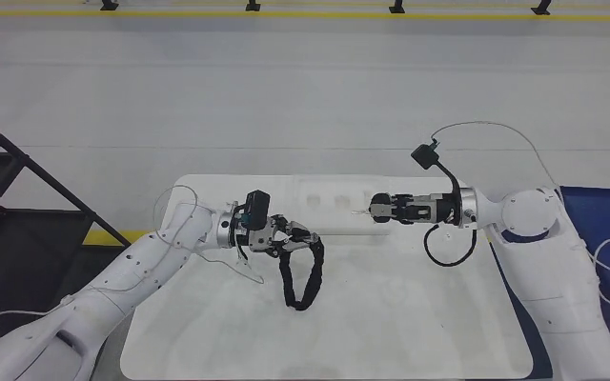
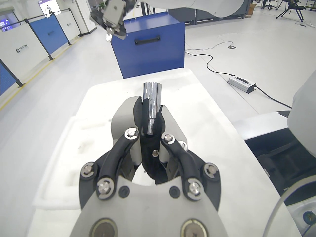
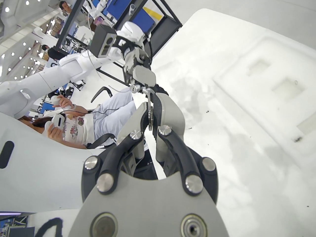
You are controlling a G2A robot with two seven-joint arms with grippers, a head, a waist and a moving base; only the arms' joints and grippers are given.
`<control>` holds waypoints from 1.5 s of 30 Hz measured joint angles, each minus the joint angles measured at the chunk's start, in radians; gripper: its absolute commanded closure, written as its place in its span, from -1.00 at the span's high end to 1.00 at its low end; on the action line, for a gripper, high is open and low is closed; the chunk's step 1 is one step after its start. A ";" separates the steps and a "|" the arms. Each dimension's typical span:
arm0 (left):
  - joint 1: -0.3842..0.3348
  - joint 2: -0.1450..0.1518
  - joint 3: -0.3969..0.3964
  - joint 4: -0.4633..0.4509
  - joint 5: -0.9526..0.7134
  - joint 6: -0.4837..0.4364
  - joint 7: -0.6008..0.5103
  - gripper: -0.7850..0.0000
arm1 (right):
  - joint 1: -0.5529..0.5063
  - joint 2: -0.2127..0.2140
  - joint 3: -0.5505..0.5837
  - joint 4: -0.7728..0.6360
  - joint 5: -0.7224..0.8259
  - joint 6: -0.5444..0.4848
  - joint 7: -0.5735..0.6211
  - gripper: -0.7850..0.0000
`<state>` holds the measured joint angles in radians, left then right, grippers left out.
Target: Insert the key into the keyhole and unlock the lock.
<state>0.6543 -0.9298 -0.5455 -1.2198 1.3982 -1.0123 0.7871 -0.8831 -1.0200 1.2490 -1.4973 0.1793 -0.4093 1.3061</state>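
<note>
My left gripper [image 1: 291, 235] is shut on the lock, a chrome cylinder [image 2: 151, 104] joined to a black cable loop [image 1: 303, 276] that hangs down over the white foam board [image 1: 381, 314]. In the left wrist view the cylinder stands up between the grey fingers [image 2: 123, 119], its open end facing away. My right gripper [image 1: 375, 208] hovers to the right of the lock, shut on the key [image 3: 149, 114], whose small silver blade [image 1: 359, 211] points toward the left gripper. A gap separates key and lock. The right gripper [image 2: 112, 29] also appears far off in the left wrist view.
The foam board has several shallow rectangular recesses [image 1: 329, 202] near its far edge. A black metal rack [image 1: 38, 190] stands at the left, a blue cabinet [image 2: 153, 48] beyond the table's right end. A person sits behind the left arm [image 3: 81, 124].
</note>
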 measured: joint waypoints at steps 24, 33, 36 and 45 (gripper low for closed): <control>0.014 0.004 -0.084 -0.119 0.013 0.060 -0.007 -1.00 | -0.086 0.030 0.073 -0.203 -0.068 -0.026 -0.011 -1.00; 0.036 0.002 -0.088 -0.131 -0.002 0.088 -0.054 -1.00 | -0.103 0.037 0.077 -0.251 -0.146 0.034 -0.041 -1.00; 0.054 0.001 -0.100 -0.152 -0.021 0.109 -0.111 -1.00 | -0.113 0.044 0.094 -0.317 -0.191 0.106 -0.039 -1.00; 0.104 -0.004 -0.136 -0.221 -0.009 0.213 -0.191 -1.00 | -0.173 0.066 0.137 -0.568 -0.355 0.270 -0.021 -1.00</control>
<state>0.7585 -0.9341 -0.6815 -1.4405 1.3894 -0.7996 0.5961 -1.0560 -0.9542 1.3859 -2.0656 -0.1760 -0.1390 1.2853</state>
